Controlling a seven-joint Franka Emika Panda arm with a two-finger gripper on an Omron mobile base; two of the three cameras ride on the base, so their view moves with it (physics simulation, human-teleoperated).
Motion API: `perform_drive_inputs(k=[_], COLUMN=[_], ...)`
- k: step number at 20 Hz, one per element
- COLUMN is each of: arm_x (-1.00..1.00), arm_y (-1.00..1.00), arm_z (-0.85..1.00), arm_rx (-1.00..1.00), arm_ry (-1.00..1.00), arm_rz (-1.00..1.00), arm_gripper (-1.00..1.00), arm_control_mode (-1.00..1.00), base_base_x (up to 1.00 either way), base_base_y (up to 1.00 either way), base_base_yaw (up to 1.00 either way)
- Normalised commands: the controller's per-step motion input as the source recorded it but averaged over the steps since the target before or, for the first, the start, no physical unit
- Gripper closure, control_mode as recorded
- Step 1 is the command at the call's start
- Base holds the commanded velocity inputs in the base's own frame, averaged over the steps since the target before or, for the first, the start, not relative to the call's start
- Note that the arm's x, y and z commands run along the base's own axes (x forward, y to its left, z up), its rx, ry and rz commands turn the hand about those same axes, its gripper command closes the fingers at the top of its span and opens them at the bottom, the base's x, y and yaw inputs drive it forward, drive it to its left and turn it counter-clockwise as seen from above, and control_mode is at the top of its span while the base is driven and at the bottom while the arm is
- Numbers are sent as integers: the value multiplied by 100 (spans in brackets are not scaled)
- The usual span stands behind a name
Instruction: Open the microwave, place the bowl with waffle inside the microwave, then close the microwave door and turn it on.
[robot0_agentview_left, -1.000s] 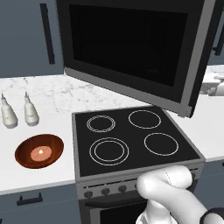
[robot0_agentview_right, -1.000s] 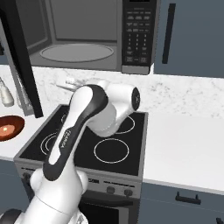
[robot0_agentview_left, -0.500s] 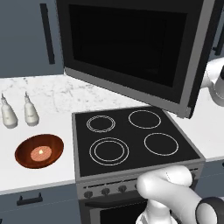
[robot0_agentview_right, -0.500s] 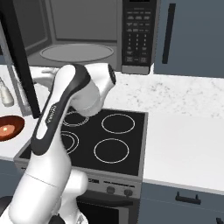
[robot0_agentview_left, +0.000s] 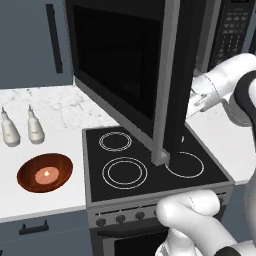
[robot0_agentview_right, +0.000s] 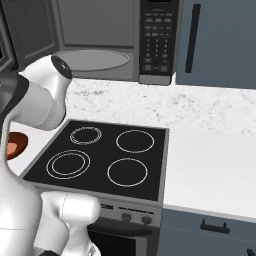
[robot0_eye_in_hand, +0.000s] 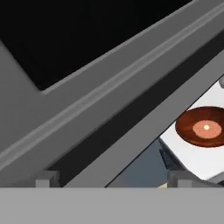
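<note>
The microwave (robot0_agentview_right: 100, 45) stands with its cavity and glass turntable (robot0_agentview_right: 95, 60) exposed, keypad (robot0_agentview_right: 157, 40) at its right. The microwave door (robot0_agentview_left: 150, 85) is swung far out over the stovetop, almost edge-on in the left base view. Close before the hand view lies the door's grey inner frame (robot0_eye_in_hand: 100, 96) and dark window. My gripper (robot0_eye_in_hand: 113, 180) is open, its fingertips (robot0_eye_in_hand: 46, 179) wide apart, nothing between them, just behind the door. The reddish-brown bowl (robot0_agentview_left: 45, 173) (robot0_eye_in_hand: 204, 127) sits on the counter left of the stove, holding the waffle (robot0_agentview_left: 46, 175) (robot0_eye_in_hand: 206, 127).
The black stovetop (robot0_agentview_left: 150, 165) with several burner rings lies under the open door. Two pale bottles (robot0_agentview_left: 10, 132) (robot0_agentview_left: 35, 129) stand behind the bowl. A blue-grey cabinet with a black handle (robot0_agentview_right: 192, 37) is right of the microwave, above white marble counter (robot0_agentview_right: 210, 150).
The microwave door has swung much wider open, from slanted to nearly edge-on. My arm has swept left behind it toward the door's inner side. The bowl has stayed put.
</note>
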Motion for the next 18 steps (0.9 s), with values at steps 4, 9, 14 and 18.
perform_drive_inputs(k=[4, 9, 14, 18], arm_x=[0, 0, 1, 29], arm_y=[51, 35, 28, 20], arm_z=[0, -4, -10, -16], arm_rx=[-1, 0, 0, 0], arm_ry=[0, 0, 0, 3], arm_rz=[0, -6, -12, -14], arm_gripper=[-100, -100, -100, -100], arm_control_mode=[-100, -100, -100, -100], base_base_x=[0, 0, 0, 0], base_base_y=[0, 0, 0, 0], base_base_yaw=[0, 0, 0, 0])
